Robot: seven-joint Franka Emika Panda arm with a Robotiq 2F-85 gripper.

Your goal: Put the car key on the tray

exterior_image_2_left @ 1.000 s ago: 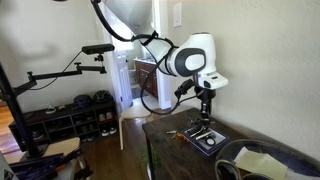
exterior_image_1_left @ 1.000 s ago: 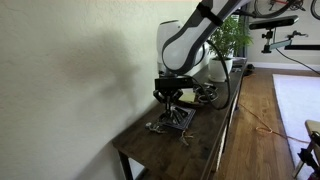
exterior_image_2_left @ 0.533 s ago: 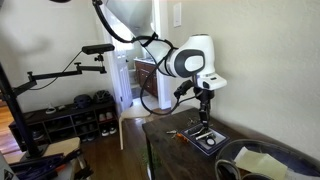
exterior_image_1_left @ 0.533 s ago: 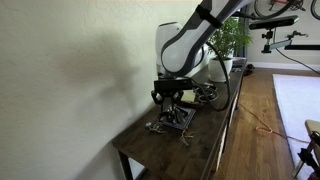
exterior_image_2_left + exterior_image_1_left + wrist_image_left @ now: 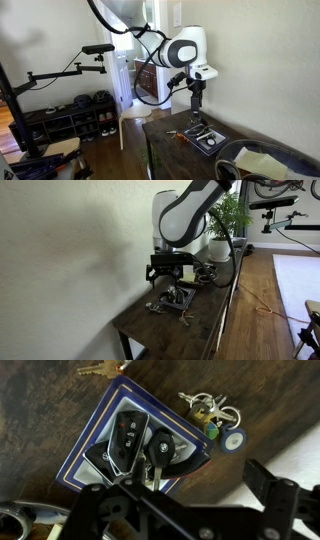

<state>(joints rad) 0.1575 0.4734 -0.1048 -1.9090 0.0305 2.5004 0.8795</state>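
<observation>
In the wrist view the tray (image 5: 92, 422), dark with a blue rim and greyish inside, lies on the brown tabletop. The car key (image 5: 128, 438), a black elongated fob with buttons, rests flat inside it. Next to it lies a second black key (image 5: 160, 452) with a round emblem and a metal blade. My gripper (image 5: 185, 492) hangs above the tray, open, with nothing between its fingers. In both exterior views the gripper (image 5: 167, 277) (image 5: 196, 101) hovers clear above the tray (image 5: 178, 299) (image 5: 208, 138).
A silvery key bunch (image 5: 205, 410) with a round blue-white tag (image 5: 232, 442) lies beside the tray, and a brass key (image 5: 98, 370) sits past its far corner. A round dish (image 5: 262, 160) with a yellow item stands nearby. A potted plant (image 5: 224, 222) is at the table's far end.
The gripper has opened and lifted up off the tray; the car key stays lying on the tray.
</observation>
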